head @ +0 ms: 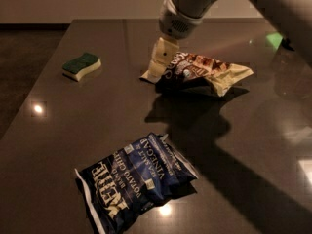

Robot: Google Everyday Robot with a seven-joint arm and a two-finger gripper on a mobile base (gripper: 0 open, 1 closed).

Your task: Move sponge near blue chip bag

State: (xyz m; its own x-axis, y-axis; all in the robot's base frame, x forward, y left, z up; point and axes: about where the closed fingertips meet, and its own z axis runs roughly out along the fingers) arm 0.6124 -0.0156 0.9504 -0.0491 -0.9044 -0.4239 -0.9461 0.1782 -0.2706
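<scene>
The sponge [81, 66], green on top over pale yellow foam, lies on the dark table at the far left. The blue chip bag [135, 180], navy with white "Kettle" lettering, lies crumpled near the front of the table. My gripper [159, 66] hangs from the arm at the top centre, over the left end of the brown-and-cream chip bag. It is well to the right of the sponge and holds nothing that I can see.
A brown-and-cream chip bag [209, 72] lies at the centre right, under the arm. A patch of green light shows near the far right edge. The table's left edge [44, 77] runs close to the sponge. The arm's shadow falls across the right half.
</scene>
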